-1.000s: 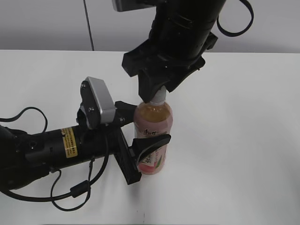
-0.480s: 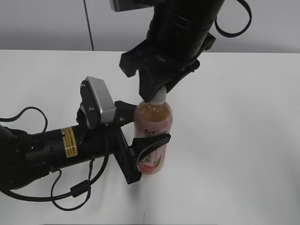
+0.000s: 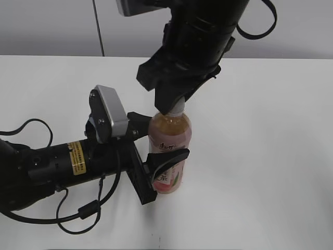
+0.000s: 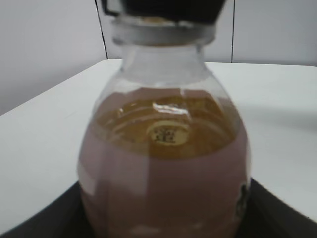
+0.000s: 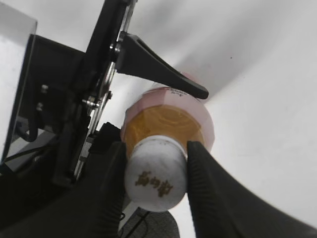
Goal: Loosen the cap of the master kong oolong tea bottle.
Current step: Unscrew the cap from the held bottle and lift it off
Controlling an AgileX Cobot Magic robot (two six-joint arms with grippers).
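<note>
The master kong oolong tea bottle (image 3: 170,151) stands upright on the white table, amber tea inside, pink label low down. My left gripper (image 3: 158,156) is shut on its body from the left; the left wrist view is filled by the bottle (image 4: 166,163). My right gripper (image 3: 176,107) comes down from above and is shut on the white cap (image 5: 156,179), one finger on each side of it. In the exterior view only a sliver of the cap (image 3: 178,110) shows under the fingers. The bottle's shoulder (image 5: 166,124) shows below the cap in the right wrist view.
The white table (image 3: 270,156) spreads around the bottle. The left arm's black body and cables (image 3: 52,166) lie along the table at the left. A grey wall (image 3: 52,26) stands behind.
My right gripper has turned slightly about the cap; its housing has rotated a little. The bottle and the left arm have not moved.
</note>
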